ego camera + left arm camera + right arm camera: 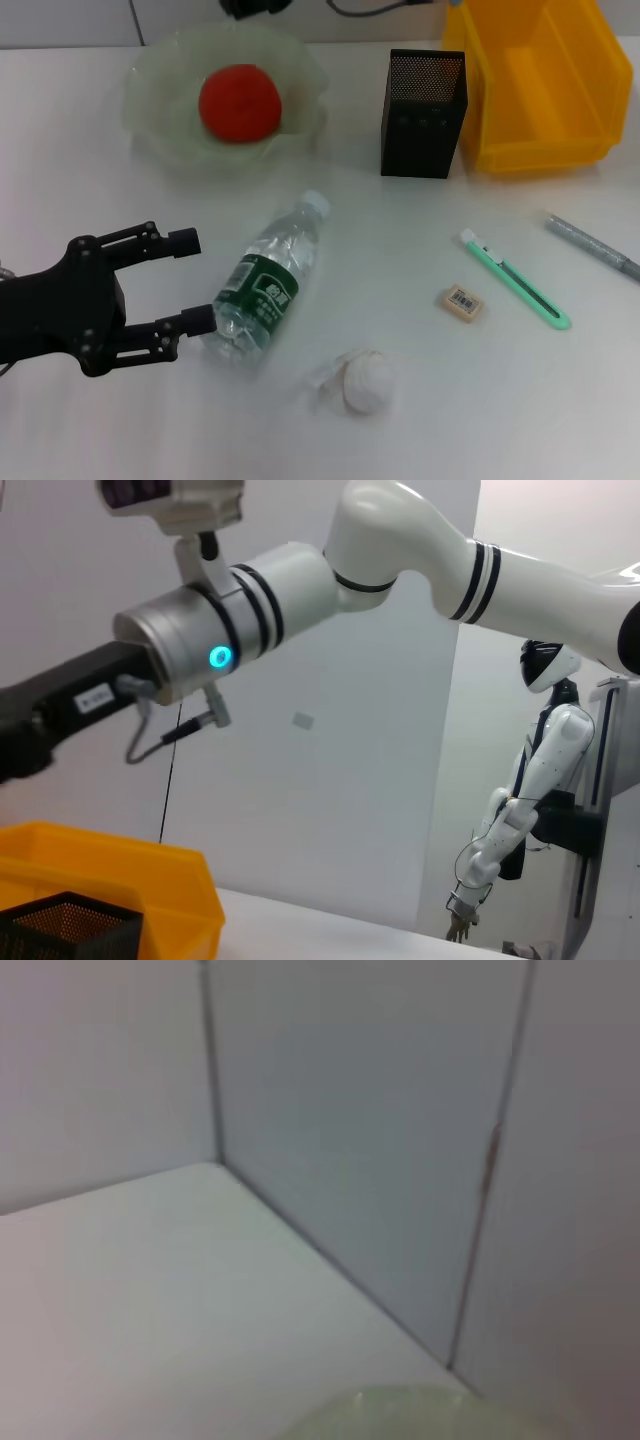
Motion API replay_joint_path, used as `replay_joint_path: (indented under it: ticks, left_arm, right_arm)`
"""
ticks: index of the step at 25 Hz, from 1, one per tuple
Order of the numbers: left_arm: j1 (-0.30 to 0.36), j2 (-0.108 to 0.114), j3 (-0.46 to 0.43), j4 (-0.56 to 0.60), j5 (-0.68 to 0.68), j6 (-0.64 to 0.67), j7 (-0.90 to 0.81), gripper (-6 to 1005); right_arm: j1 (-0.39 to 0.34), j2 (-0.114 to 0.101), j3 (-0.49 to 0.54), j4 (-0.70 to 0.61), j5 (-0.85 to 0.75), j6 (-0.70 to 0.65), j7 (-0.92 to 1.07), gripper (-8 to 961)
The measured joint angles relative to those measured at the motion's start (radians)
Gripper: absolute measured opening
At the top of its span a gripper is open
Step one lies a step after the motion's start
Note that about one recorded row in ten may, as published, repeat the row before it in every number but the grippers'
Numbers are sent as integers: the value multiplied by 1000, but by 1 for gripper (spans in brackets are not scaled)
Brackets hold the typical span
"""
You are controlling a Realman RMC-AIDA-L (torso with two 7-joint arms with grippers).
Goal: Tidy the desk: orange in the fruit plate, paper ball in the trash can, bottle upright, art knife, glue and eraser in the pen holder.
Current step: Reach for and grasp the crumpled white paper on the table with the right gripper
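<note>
- Black left gripper (195, 282) over the desk (90, 440), fingers spread wide, pinching nothing, base of the bottle (266, 281) just past the fingertips; whether it touches the lower one is hard to tell from above.
- Lying on its side, cap pointing away from the gripper; not yet stood up.
- Beyond the bottle's base, to the gripper's right: paper ball (364, 382) loose on the desk, not binned.
- Farther right: eraser (461, 302), green art knife (516, 279) and a grey stick, probably the glue (592, 246), all outside the pen holder (424, 100).
- Off to the gripper's left: orange (239, 103) already in the fruit plate (160, 75).
- Mesh pen holder showing nothing inside; yellow trash can (540, 80) beside it likewise.
- Right gripper only partly in sight.
</note>
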Motion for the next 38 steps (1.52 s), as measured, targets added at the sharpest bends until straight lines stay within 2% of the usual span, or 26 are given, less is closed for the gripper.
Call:
replay_joint_path:
  ticks: [1,2,3,4,7,8,9,13,16,18,19,23,28,38]
  left_arm:
    - [-1,0,-1,0,0,0,0,785]
    - [-2,0,-1,0,0,0,0,785]
    - [-4,0,-2,0,0,0,0,785]
    - [-5,0,-2,0,0,0,0,785]
    - [-8,1,-3,0,0,-1,-4,785]
    - [-10,2,-3,0,0,-1,-6,785]
    - [-10,2,-3,0,0,-1,-6,785]
    - [-13,4,-3,0,0,-2,-7,785]
    - [-14,5,-3,0,0,-4,-8,785]
    - [-19,6,-3,0,0,-7,-12,785]
    - [-19,6,-3,0,0,-7,-12,785]
    - [-23,10,-3,0,0,-8,-25,784]
    - [-24,11,-2,0,0,-9,-26,784]
    - [-24,8,3,0,0,-23,-22,784]
  right_arm:
    - [0,0,0,0,0,0,0,581]
    - [-12,-1,2,-28,0,-36,0,609]
    - [-40,-3,15,-102,-9,-142,3,636]
    - [-40,-3,15,-102,-9,-142,3,663]
    - [-75,-6,55,-233,-57,-386,33,745]
    - [-93,-6,73,-316,-107,-544,75,759]
    - [-93,-6,73,-316,-107,-544,75,773]
    - [-171,-1,48,-488,-165,-829,118,814]
    - [-204,2,20,-509,-152,-897,119,812]
    - [-252,4,-52,-508,-125,-908,119,812]
    - [-252,4,-52,-508,-125,-908,119,812]
    - [-287,8,-160,-475,-98,-860,120,812]
    - [-283,8,-254,-388,-70,-798,122,811]
    - [-273,7,-378,-269,-62,-638,124,807]
